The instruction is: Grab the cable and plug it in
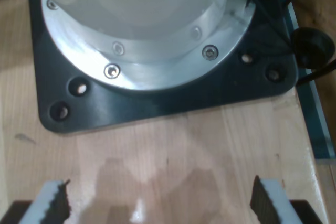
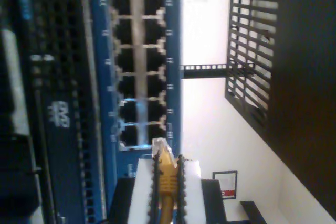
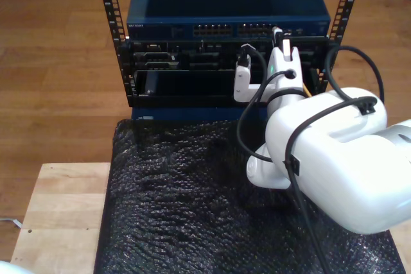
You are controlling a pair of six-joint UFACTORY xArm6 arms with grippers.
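Yellow-orange cable clamped in my second gripper, clear plug just short of blue switch ports. My first gripper spread wide, empty, above wooden tabletop.

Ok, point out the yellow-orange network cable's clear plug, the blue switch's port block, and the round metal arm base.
clear plastic plug [image 2: 159, 146], second wrist view, on its tip.
blue switch's port block [image 2: 137, 66], second wrist view, central metal divider.
round metal arm base [image 1: 157, 61], first wrist view, bolted flange.
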